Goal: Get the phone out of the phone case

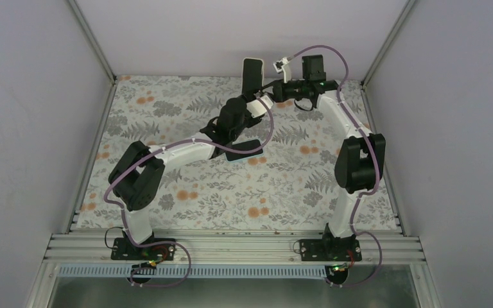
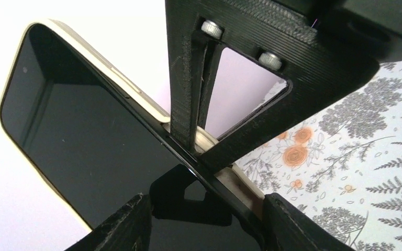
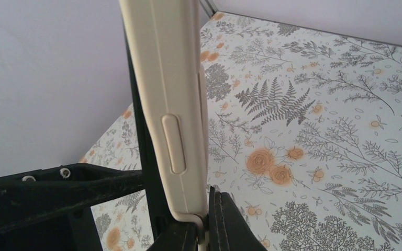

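Top external view shows a table (image 1: 186, 212) with a white top full of grey ferns and orange flowers. Plain pale walls (image 1: 32, 96) stand on three sides. Silver metal rails (image 1: 231, 247) run along the near edge at 6 o'clock. Purple cables (image 1: 326, 47) loop along both arms.

The phone (image 1: 252, 72) is up in the air. It stands on end near 12 o'clock, over the far side of the table. Its screen is dark. It sits in a cream phone case (image 3: 162, 78), and a long button (image 3: 174, 144) shows on the side of the case. I cannot make out any words on it.

The right gripper (image 3: 204, 230) is squeezed tight on the bottom end of the phone case. The left gripper (image 2: 209, 222) is on the arm bolted at 7 o'clock. Its two fingers (image 2: 128, 225) are about half way apart, with the phone between them. One finger is right beside the cream edge, but I cannot tell if they are pressing on it.
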Motion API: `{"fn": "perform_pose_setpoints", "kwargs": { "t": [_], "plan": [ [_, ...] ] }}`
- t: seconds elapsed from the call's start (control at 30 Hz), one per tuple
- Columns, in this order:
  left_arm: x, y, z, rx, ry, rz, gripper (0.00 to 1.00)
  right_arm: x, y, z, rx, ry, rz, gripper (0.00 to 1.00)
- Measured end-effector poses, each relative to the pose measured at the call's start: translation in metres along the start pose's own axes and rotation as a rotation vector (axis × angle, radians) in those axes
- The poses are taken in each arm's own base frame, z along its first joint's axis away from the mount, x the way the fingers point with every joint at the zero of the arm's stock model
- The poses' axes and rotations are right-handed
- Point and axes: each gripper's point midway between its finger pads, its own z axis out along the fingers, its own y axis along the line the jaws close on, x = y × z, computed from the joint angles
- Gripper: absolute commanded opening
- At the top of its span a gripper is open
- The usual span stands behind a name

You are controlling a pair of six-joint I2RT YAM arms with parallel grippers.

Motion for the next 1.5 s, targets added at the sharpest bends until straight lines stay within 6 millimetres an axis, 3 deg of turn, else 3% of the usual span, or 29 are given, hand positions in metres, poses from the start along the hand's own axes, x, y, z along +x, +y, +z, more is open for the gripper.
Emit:
{"fn": "perform_pose_setpoints", "kwargs": {
  "t": [0.83, 1.17, 1.5],
  "plan": [
    [0.005, 0.021, -0.018, -0.229, -0.076, 0.185, 0.33, -0.006, 0.020, 0.008, -0.016, -0.027, -0.075, 0.03],
    [0.000, 0.032, -0.017, -0.351, -0.120, 0.244, 0.44, -0.012, 0.029, 0.008, -0.023, -0.050, -0.112, 0.03],
    [0.014, 0.025, -0.009, -0.384, -0.096, 0.286, 0.36, -0.002, 0.021, 0.018, 0.016, -0.046, -0.122, 0.03]
  ]
}}
